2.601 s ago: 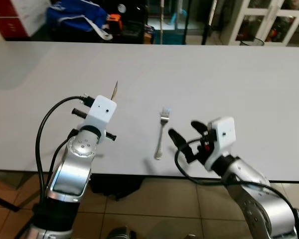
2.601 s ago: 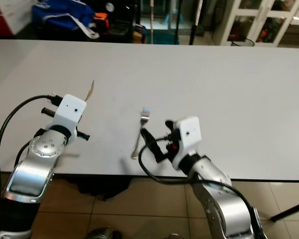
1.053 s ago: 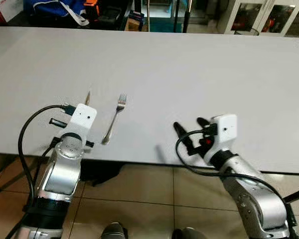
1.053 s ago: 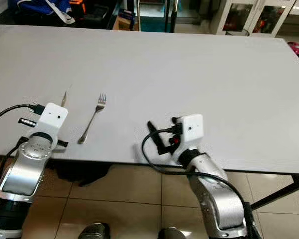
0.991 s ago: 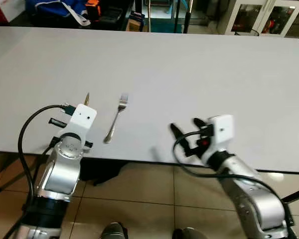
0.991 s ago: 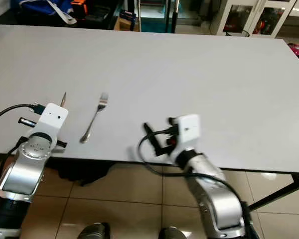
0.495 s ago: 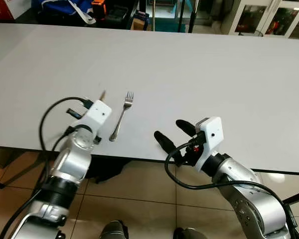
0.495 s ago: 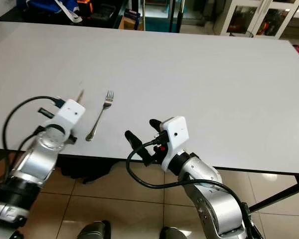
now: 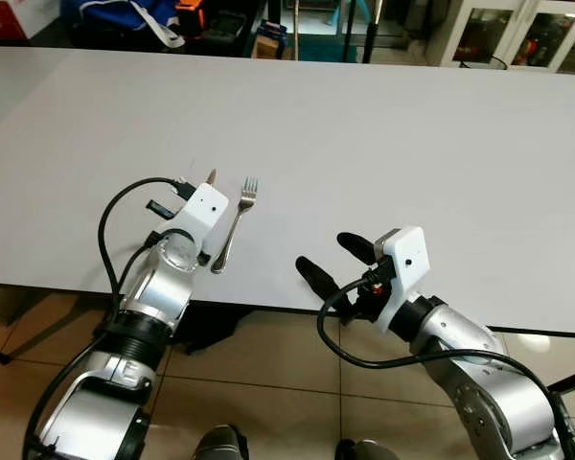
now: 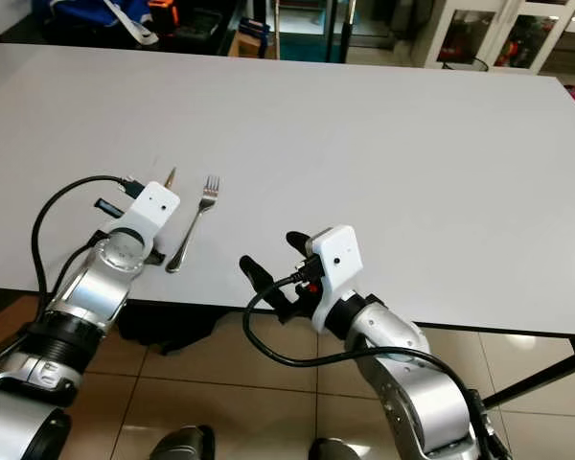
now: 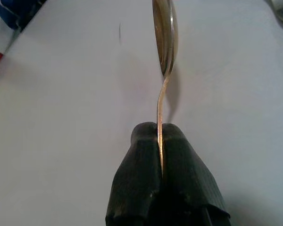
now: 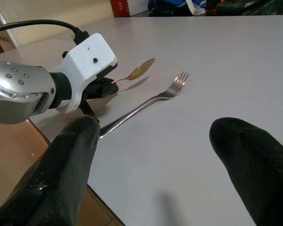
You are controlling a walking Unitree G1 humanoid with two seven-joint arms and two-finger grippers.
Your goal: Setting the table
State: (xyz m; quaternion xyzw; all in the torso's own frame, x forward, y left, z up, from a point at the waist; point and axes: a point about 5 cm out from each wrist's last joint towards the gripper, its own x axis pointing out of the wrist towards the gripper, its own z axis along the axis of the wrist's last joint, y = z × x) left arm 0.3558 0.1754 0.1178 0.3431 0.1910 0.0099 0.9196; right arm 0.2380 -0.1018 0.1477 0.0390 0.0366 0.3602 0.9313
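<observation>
From the head, a wide white bench (image 9: 383,125) carries a fork (image 9: 233,225) near its front edge above tiled floor (image 9: 268,402), while the left wrist shows the left tool (image 11: 160,141) pinching a spoon (image 11: 164,42), and the right wrist the right tool (image 12: 151,155) spread wide.

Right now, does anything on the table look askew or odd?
Slightly: the fork lies at a slant, handle end near the table edge. The spoon is off the surface, on edge in the left gripper with jaws shut on its handle.
</observation>
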